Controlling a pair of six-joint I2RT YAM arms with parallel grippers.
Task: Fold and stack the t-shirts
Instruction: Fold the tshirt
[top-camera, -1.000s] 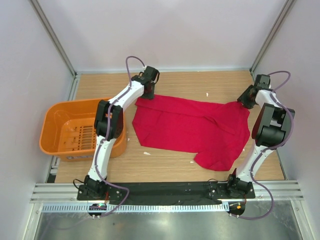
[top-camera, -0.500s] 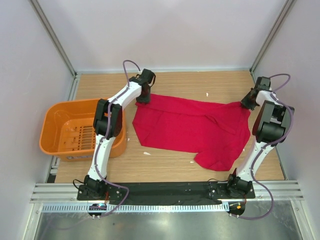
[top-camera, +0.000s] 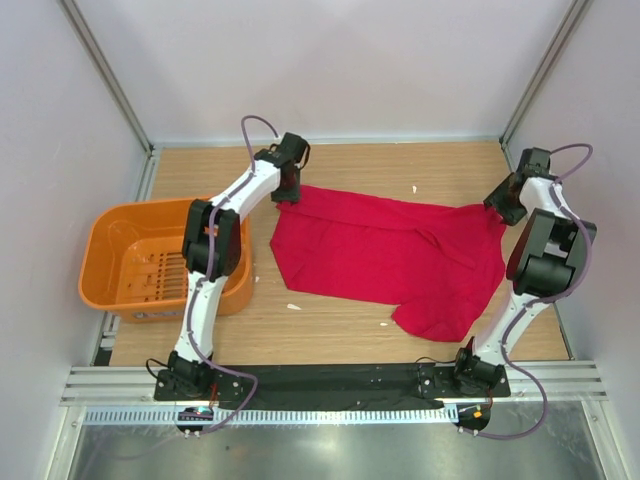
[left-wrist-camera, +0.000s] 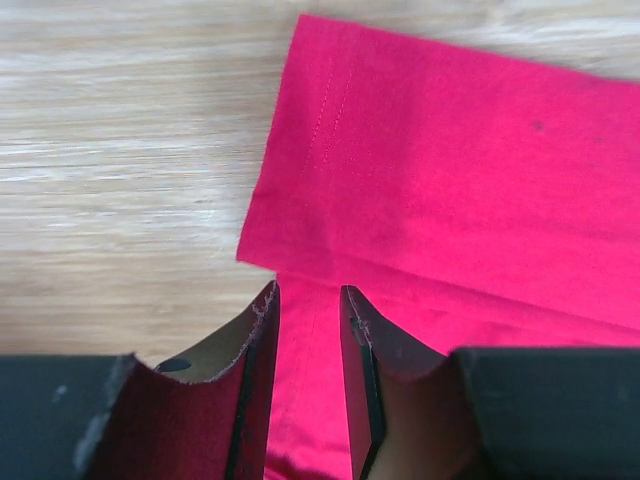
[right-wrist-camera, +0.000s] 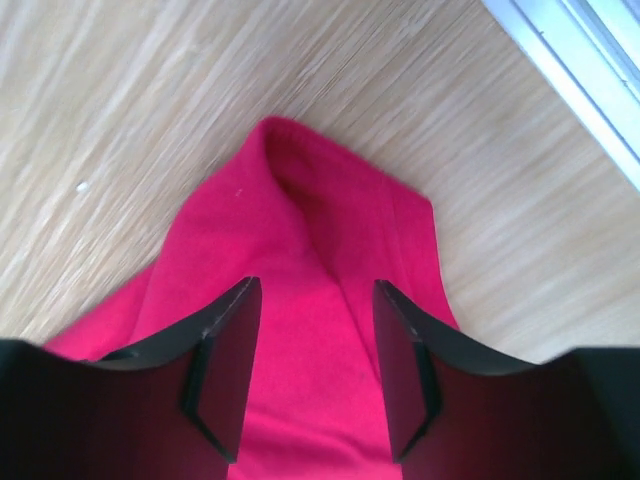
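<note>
The red t-shirt (top-camera: 390, 250) lies spread flat on the wooden table, with one sleeve hanging toward the near right. My left gripper (top-camera: 287, 192) is at its far left corner. In the left wrist view the jaws (left-wrist-camera: 308, 290) stand a narrow gap apart over the flat cloth (left-wrist-camera: 450, 170), just inside its edge. My right gripper (top-camera: 497, 208) is at the shirt's far right corner. In the right wrist view it (right-wrist-camera: 315, 285) is open, with a raised fold of red cloth (right-wrist-camera: 310, 230) between and beyond the fingers.
An orange slotted basket (top-camera: 140, 260) stands at the left, beside the left arm. White walls and metal posts close in the table at the back and sides. A metal rail (right-wrist-camera: 580, 60) runs close to the right gripper. Small white scraps (top-camera: 293, 306) lie on the wood.
Both grippers have moved outward, the left one to the far left and the right one to the right. The shirt has shifted slightly right.
</note>
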